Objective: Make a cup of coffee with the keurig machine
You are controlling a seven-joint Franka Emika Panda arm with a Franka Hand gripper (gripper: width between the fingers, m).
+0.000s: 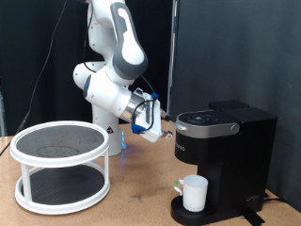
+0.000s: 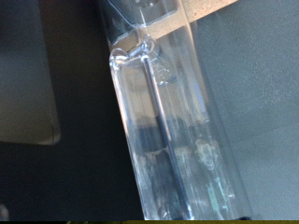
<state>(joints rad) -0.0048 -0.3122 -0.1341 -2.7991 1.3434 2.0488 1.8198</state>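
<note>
Exterior view: wooden table [image 1: 132,193], dark curtain [image 1: 216,47] behind.

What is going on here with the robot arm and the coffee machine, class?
A white robot arm holds its gripper in the air just beside the upper part of the keurig machine, on the exterior view's left of it. The machine's lid looks closed. The cup already stands on the machine's drip base, under the spout. A round white two-tier rack sits on the wooden table further to the exterior view's left. The wrist view shows blurred clear plastic close up.
</note>
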